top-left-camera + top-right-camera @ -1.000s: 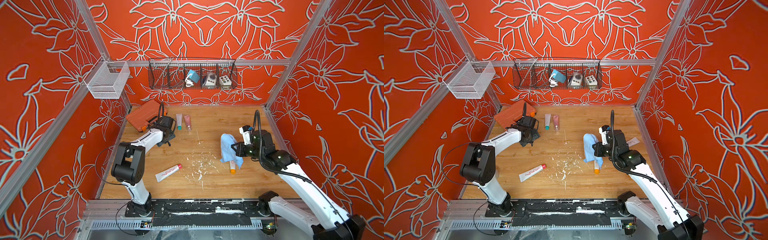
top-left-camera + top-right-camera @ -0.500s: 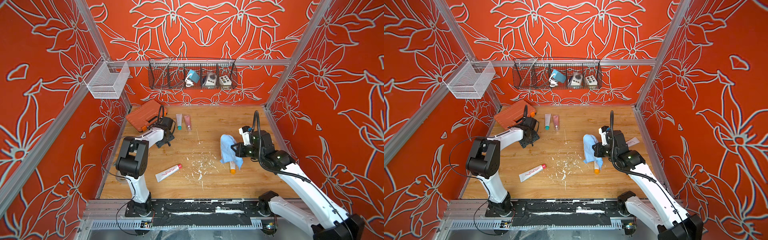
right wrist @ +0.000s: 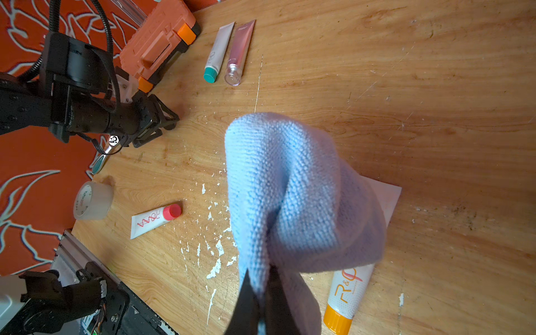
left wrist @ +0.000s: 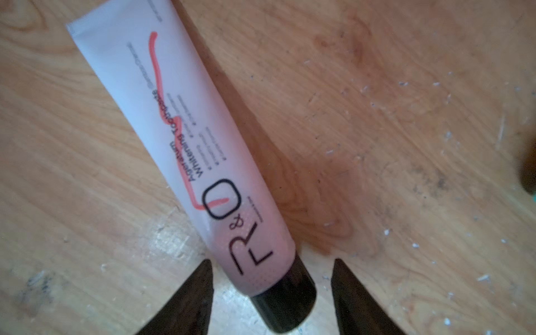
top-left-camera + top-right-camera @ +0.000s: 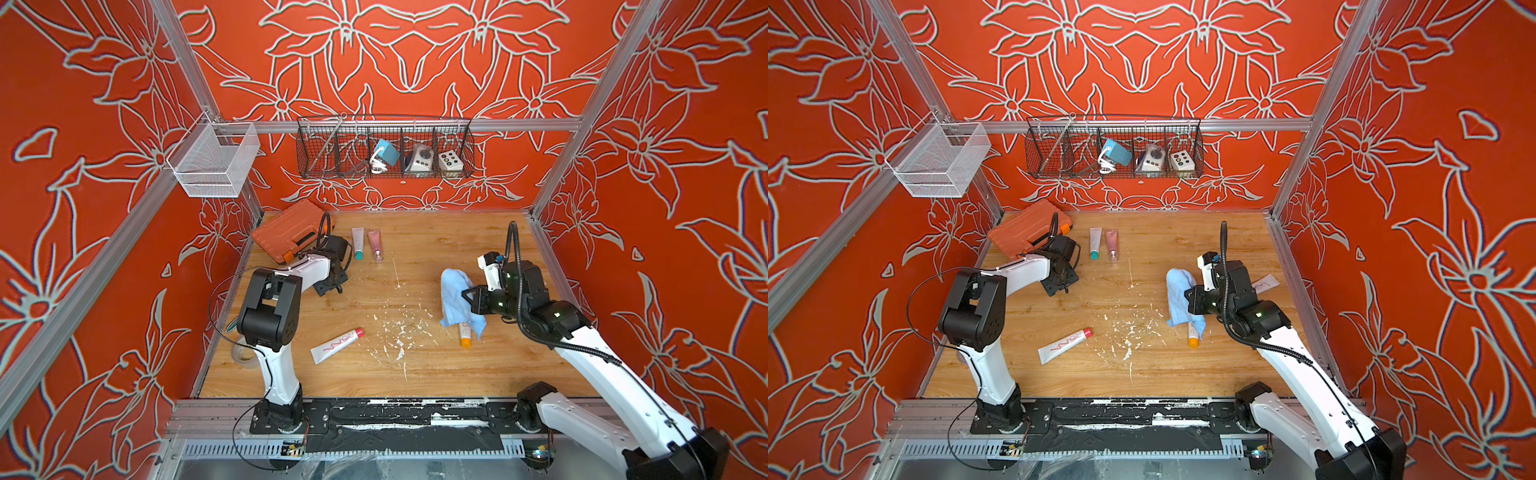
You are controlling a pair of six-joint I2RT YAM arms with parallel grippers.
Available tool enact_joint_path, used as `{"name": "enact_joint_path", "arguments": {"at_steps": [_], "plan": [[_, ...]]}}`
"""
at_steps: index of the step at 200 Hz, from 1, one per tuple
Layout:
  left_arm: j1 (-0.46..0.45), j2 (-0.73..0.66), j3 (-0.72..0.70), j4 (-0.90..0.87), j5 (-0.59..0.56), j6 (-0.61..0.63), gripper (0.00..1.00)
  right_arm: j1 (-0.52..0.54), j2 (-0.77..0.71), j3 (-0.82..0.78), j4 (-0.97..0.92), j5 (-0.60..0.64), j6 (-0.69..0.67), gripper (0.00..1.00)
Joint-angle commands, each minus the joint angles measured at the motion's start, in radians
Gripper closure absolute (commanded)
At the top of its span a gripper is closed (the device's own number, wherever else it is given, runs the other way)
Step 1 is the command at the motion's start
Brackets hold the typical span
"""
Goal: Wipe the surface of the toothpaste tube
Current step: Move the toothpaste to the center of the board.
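Pinching a bunched light-blue microfibre cloth [image 3: 290, 188], the right gripper [image 3: 259, 272] has its jaws pressed together on a fold. The cloth hangs down onto a white toothpaste tube with an orange cap [image 3: 348, 293] and covers its middle; the cap end and a corner of the crimped tail show. In both top views that tube [image 5: 465, 334] lies flat on the wooden desk [image 5: 415, 374], right of centre, just beside a scatter of white flecks [image 5: 399, 332].

The left gripper [image 4: 271, 261] has its jaws apart, either side of the black cap end of a white-to-pink toothpaste tube [image 4: 179, 121] lying flat on the desk; a gap shows on each side. In a top view this gripper [image 5: 332, 286] sits low beside an orange plastic case [image 5: 289, 230]; the black-capped tube cannot be made out there. A white red-capped tube [image 5: 336, 345] lies well apart from both grippers, toward the near edge.
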Motion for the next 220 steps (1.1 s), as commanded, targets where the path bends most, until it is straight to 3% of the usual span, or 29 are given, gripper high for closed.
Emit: {"name": "enact_joint_path", "arguments": {"at_steps": [1, 161, 220], "plan": [[0.006, 0.011, -0.002, 0.001, -0.020, 0.000, 0.40, -0.009, -0.004, -0.013, 0.018, -0.002, 0.004, 1.00], [0.004, -0.060, -0.102, 0.052, 0.031, 0.040, 0.69, -0.009, -0.017, -0.021, 0.021, -0.007, 0.010, 1.00], [-0.044, -0.127, -0.172, 0.053, 0.071, 0.049, 0.74, -0.010, -0.027, -0.031, 0.028, -0.017, 0.023, 1.00]]}}
